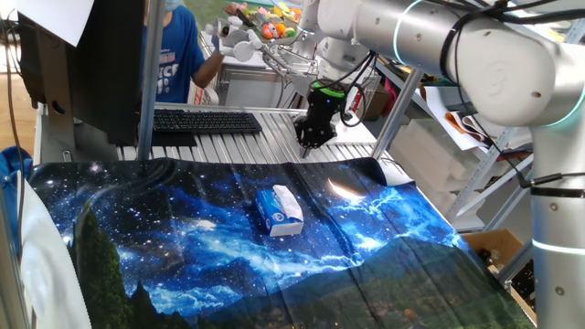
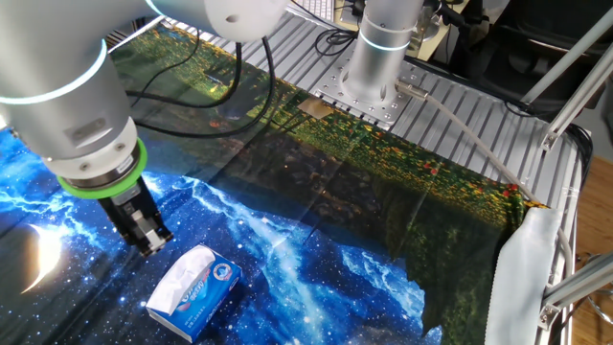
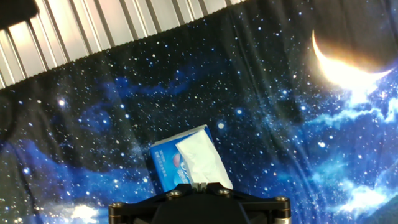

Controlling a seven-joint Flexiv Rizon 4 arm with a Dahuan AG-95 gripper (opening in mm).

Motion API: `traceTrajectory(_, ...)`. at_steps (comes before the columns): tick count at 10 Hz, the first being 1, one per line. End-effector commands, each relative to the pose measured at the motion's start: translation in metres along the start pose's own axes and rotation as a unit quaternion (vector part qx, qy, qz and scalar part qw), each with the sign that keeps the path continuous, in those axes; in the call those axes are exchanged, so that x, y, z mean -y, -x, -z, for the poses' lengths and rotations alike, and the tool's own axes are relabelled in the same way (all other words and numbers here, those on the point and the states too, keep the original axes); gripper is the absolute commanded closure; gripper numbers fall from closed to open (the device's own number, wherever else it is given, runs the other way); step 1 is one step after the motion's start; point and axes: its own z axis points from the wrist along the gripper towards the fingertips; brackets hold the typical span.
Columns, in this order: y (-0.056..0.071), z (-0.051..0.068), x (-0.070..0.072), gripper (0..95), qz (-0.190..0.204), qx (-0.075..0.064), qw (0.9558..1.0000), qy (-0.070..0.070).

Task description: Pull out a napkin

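Note:
A small blue tissue pack (image 1: 271, 214) lies on the starry cloth (image 1: 183, 238) near its middle. The white napkin (image 1: 289, 206) sticks out of the pack's top in soft folds. Both also show in the other fixed view, the pack (image 2: 213, 290) with the napkin (image 2: 177, 278), and in the hand view, the pack (image 3: 165, 167) with the napkin (image 3: 200, 160). My gripper (image 1: 306, 139) hangs above the cloth's far edge, behind the pack and clear of it. Its fingertips (image 3: 194, 185) are pressed together with nothing between them. In the other fixed view the gripper (image 2: 150, 241) is up and left of the pack.
A black keyboard (image 1: 206, 121) lies on the slatted metal table (image 1: 274, 119) beyond the cloth. A person in a blue shirt (image 1: 174, 55) stands behind it. The arm's base (image 2: 369, 81) and cables (image 2: 192, 96) sit at the cloth's other side. A white cloth (image 2: 527, 278) hangs at the table edge.

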Motion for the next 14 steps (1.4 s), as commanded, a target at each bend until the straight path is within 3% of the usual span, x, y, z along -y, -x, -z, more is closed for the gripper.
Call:
traceTrajectory(1, 0.0050, 0.0009, -0.0015, 95.0, 0.013, -0.004, 0.9999, 0.005)
traceTrajectory(4, 0.0050, 0.0009, -0.0015, 95.0, 0.020, 0.003, 0.9998, 0.007)
traceTrajectory(5, 0.0050, 0.0009, -0.0015, 95.0, 0.028, -0.023, 0.9994, 0.003)
traceTrajectory(6, 0.0050, 0.0009, -0.0015, 95.0, 0.027, -0.024, 0.9993, 0.002)
traceTrajectory(8, 0.0050, 0.0009, -0.0015, 95.0, 0.026, -0.027, 0.9992, -0.014)
traceTrajectory(10, 0.0050, 0.0009, -0.0015, 95.0, 0.022, -0.021, 0.9993, -0.021)
traceTrajectory(12, 0.0050, 0.0009, -0.0015, 95.0, 0.022, -0.016, 0.9995, -0.015)
traceTrajectory(13, 0.0050, 0.0009, -0.0015, 95.0, 0.026, -0.006, 0.9994, -0.023)
traceTrajectory(14, 0.0050, 0.0009, -0.0015, 95.0, 0.023, -0.003, 0.9996, -0.018)
